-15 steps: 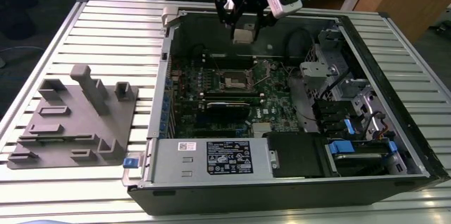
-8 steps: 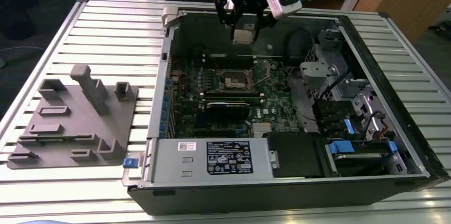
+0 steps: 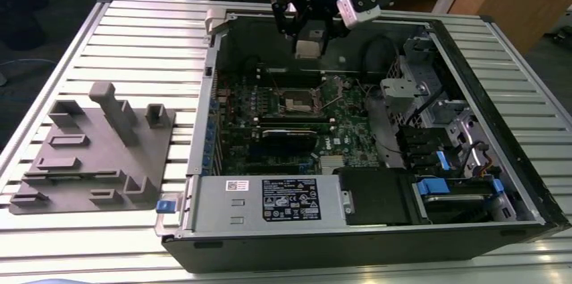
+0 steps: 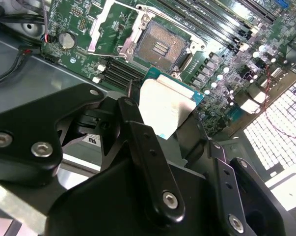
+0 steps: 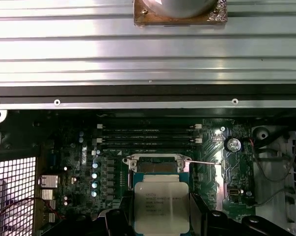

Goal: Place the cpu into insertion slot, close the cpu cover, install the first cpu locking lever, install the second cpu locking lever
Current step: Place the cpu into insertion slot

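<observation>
Gripper (image 3: 309, 43) is pinching the cpu (image 3: 307, 50) by its edges between the fingers (image 4: 138, 132) — the chip is hanging above the insertion slot (image 3: 302, 101), apart from it. In the first wrist view the cpu (image 5: 161, 206) is covering one edge of the insertion slot (image 5: 157, 166). Beside the slot, in the second wrist view, the cpu cover (image 4: 98, 24) is standing swung open — the socket's dark centre is lying exposed.

One cpu (image 5: 161, 206), one insertion slot (image 4: 162, 46)
</observation>
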Action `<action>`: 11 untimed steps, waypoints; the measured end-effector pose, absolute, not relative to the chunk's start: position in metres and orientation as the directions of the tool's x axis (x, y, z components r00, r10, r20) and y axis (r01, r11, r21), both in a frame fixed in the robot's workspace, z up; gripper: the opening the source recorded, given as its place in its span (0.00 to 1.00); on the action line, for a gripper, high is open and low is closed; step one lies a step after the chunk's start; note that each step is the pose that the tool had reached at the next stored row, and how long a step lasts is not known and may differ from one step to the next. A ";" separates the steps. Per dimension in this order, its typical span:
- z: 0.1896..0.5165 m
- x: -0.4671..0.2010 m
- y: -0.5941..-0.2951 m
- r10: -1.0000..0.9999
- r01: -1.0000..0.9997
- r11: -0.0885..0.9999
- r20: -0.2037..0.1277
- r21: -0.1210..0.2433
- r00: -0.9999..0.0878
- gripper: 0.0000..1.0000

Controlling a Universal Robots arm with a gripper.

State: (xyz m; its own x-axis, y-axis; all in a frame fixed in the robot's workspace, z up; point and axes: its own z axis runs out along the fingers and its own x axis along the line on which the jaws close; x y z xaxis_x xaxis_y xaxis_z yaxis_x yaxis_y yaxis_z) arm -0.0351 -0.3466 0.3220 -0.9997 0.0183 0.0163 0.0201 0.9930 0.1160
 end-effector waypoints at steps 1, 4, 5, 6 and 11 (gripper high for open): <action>0.322 -0.035 -0.347 0.018 0.020 0.993 0.016 0.116 -1.000 0.54; 0.321 -0.035 -0.347 0.018 0.020 0.993 0.016 0.116 -1.000 0.54; 0.321 -0.035 -0.347 0.018 0.020 0.993 0.016 0.116 -1.000 0.54; 0.321 -0.035 -0.347 0.018 0.020 0.993 0.016 0.116 -1.000 0.54; 0.321 -0.035 -0.347 0.018 0.020 0.993 0.016 0.116 -1.000 0.54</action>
State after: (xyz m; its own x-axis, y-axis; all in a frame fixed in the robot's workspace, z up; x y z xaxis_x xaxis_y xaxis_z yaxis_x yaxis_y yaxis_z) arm -0.0351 -0.3467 0.3210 -0.9997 0.0183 0.0164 0.0201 0.9931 0.1160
